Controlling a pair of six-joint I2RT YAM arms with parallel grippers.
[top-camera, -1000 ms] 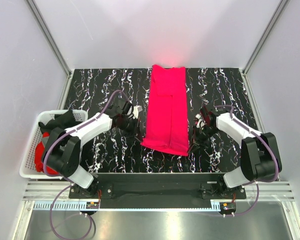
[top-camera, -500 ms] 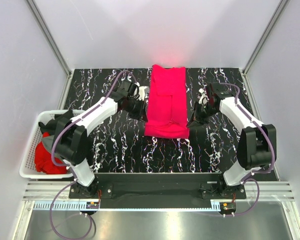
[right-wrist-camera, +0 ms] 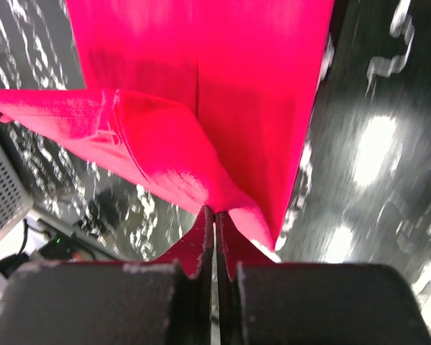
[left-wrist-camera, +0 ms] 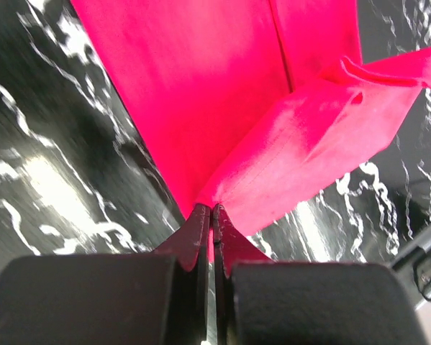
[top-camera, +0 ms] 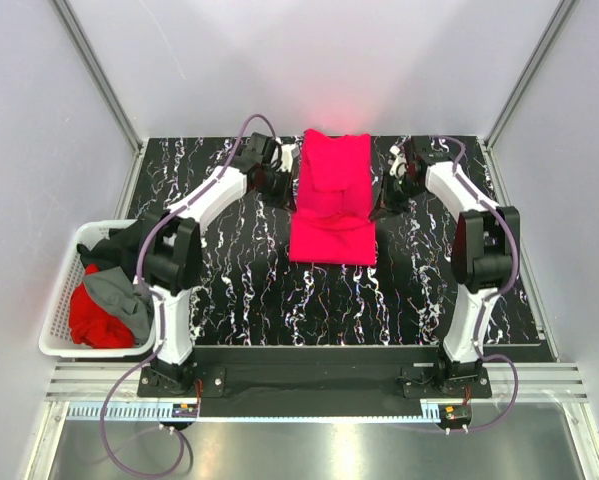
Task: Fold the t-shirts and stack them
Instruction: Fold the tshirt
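The crimson-pink t-shirt (top-camera: 333, 205) lies as a long narrow strip on the black marbled table (top-camera: 229, 280), its near end lifted and carried over the far part. My left gripper (top-camera: 289, 187) is shut on the shirt's left corner (left-wrist-camera: 222, 194). My right gripper (top-camera: 381, 195) is shut on the right corner (right-wrist-camera: 222, 194). Both hold the cloth a little above the table, at mid-length of the strip. Red (top-camera: 91, 320), grey (top-camera: 119, 292) and black (top-camera: 114, 245) shirts lie crumpled in the basket at left.
The white lattice basket (top-camera: 54, 325) sits at the table's left edge. White walls and metal frame posts (top-camera: 99, 75) close the back and sides. The near table edge meets a black rail (top-camera: 309, 355).
Both grippers moved from the near end toward the back, carrying the shirt's near hem with them. The strip's visible length has shortened as it doubles over.
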